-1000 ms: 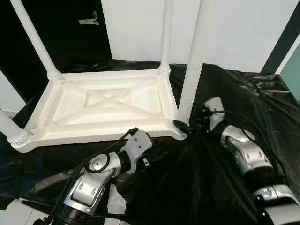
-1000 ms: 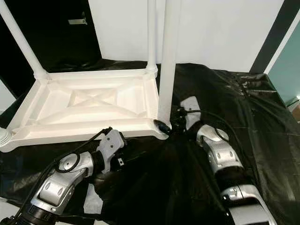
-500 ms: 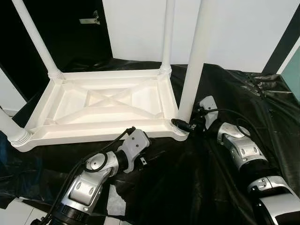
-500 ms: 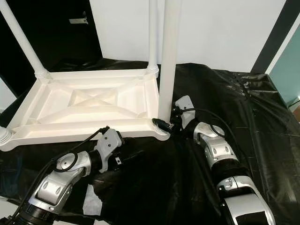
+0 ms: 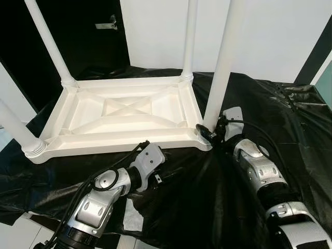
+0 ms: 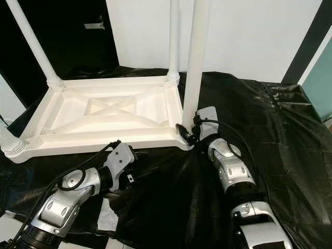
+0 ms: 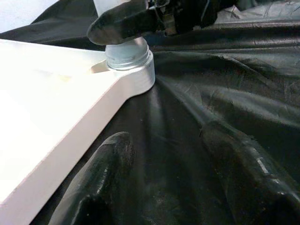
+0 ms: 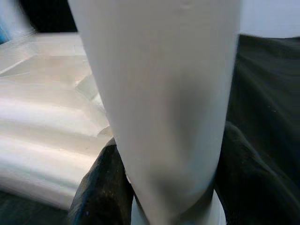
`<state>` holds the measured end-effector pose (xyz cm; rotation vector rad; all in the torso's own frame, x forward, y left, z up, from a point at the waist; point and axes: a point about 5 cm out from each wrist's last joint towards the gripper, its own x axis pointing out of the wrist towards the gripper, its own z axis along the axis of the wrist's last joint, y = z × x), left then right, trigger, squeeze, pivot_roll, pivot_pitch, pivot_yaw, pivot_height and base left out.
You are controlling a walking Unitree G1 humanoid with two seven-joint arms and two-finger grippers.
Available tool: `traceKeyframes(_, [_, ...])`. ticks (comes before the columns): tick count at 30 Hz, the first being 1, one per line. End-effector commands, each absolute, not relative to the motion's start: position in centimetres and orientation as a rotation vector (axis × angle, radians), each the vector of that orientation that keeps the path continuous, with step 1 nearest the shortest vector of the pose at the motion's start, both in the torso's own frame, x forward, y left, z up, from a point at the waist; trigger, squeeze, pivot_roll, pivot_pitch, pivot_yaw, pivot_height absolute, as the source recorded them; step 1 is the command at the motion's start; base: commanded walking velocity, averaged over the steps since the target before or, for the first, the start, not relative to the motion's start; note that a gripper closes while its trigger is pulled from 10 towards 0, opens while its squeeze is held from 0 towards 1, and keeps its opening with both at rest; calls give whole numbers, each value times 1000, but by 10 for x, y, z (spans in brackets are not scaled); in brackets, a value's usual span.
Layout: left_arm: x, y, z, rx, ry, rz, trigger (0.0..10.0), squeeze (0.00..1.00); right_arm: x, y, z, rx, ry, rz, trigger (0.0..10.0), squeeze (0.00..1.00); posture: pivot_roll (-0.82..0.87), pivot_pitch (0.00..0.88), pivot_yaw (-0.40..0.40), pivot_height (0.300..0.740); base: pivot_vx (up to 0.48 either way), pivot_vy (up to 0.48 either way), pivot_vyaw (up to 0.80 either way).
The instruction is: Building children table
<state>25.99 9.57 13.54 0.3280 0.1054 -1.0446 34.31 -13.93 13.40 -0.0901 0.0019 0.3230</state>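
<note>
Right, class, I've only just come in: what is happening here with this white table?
A white plastic table top lies upside down on black sheeting, with four legs pointing up. The right end effector is shut on the near right leg low down, where it meets its corner socket. The left end effector hovers open just above the sheeting beside the table's near edge, holding nothing.
</note>
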Motion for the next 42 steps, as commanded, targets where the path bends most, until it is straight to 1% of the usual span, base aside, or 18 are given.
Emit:
traceKeyframes(1, [262,94,138,335,89,-1049,10000,0,336,-142,119,-100,64,218,10000,0,15,0,-8,740,0,0,0])
traceKeyframes(4, [262,94,138,335,88,-1051,10000,0,333,-134,118,-104,56,186,10000,0,14,0,-9,740,0,0,0])
traceKeyframes(10, [262,91,139,333,84,-1055,10000,0,327,-106,120,-25,59,42,10000,0,16,0,-21,740,0,0,0])
traceKeyframes(13, [261,89,138,330,82,-1054,10000,0,327,-98,123,-12,51,60,10000,0,17,0,-20,740,0,0,0])
traceKeyframes(20, [260,91,139,326,84,-1046,10000,0,324,-104,127,-26,17,96,10000,0,23,0,-25,740,0,0,0])
traceKeyframes(21, [260,91,139,325,84,-1043,10000,0,324,-107,128,-25,11,110,10000,39,23,0,-25,740,0,0,0])
traceKeyframes(22, [260,91,139,325,84,-1043,10000,0,324,-107,128,-25,11,110,10000,39,23,0,-25,740,0,0,0])
traceKeyframes(23, [260,91,139,323,83,-1040,10000,0,324,-110,129,-18,2,120,10000,969,24,0,-25,740,0,0,0])
traceKeyframes(24, [259,91,140,318,83,-1041,10000,0,324,-115,131,-16,-11,144,10000,1000,22,0,-23,740,0,0,0])
traceKeyframes(25, [259,91,140,318,83,-1041,10000,0,324,-115,131,-16,-11,144,10000,1000,22,0,-23,740,0,0,0])
traceKeyframes(28, [254,90,139,313,89,-1047,10000,0,320,-125,137,-17,-52,253,10000,1000,25,0,-26,740,0,0,0])
traceKeyframes(29, [254,90,139,313,89,-1047,10000,0,320,-125,137,-17,-52,253,10000,1000,25,0,-26,740,0,0,0])
traceKeyframes(30, [252,92,137,313,98,-1047,10000,0,315,-133,138,-35,-69,338,10000,1000,27,0,-27,740,0,0,0])
traceKeyframes(32, [252,92,137,312,101,-1047,10000,0,313,-137,138,-48,-68,373,10000,1000,27,0,-27,740,0,0,0])
traceKeyframes(35, [252,92,138,302,103,-1047,10000,0,312,-150,137,-87,-52,483,10000,1000,26,0,-25,740,0,0,0])
traceKeyframes(36, [252,92,138,302,103,-1047,10000,0,312,-150,137,-87,-52,483,10000,1000,26,0,-25,740,0,0,0])
traceKeyframes(37, [252,92,138,302,102,-1048,10000,0,316,-156,138,-96,-43,530,10000,0,25,0,-23,740,0,0,0])
traceKeyframes(42, [253,91,139,305,97,-1049,10000,0,325,-161,142,-125,-21,627,10000,0,29,0,-25,740,0,0,0])
